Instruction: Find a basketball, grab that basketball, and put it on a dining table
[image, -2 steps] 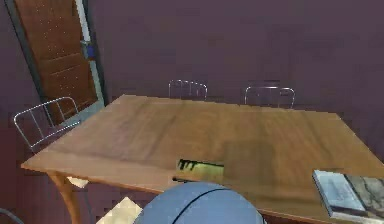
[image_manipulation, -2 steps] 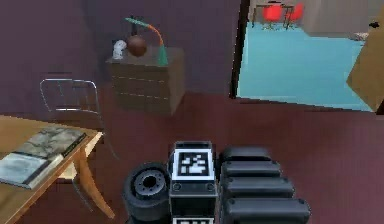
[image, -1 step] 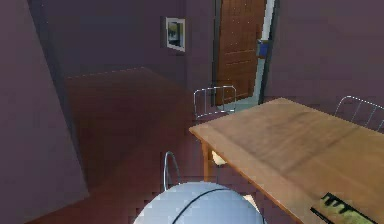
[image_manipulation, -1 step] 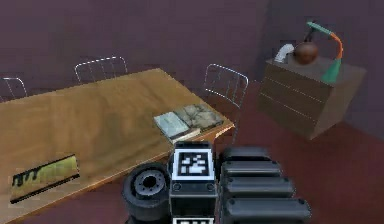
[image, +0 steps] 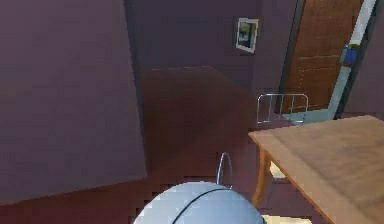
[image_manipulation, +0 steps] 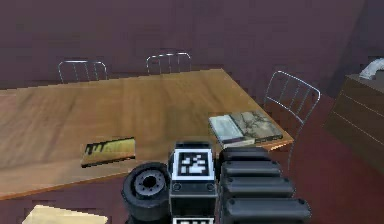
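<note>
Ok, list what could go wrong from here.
1. The dining table has a flat top; once set there, the round grey-blue ball could roll off an edge.
2. The books lie just ahead of the arm and might get knocked.
3. The wire chair at the table's end may snag the arm.

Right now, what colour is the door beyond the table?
The door is reddish-brown wood, clearest in the forward view.

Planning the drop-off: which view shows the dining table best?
The arm side view: the dining table spreads across it, books lying near one corner. The forward view has one table corner at its right.
</note>
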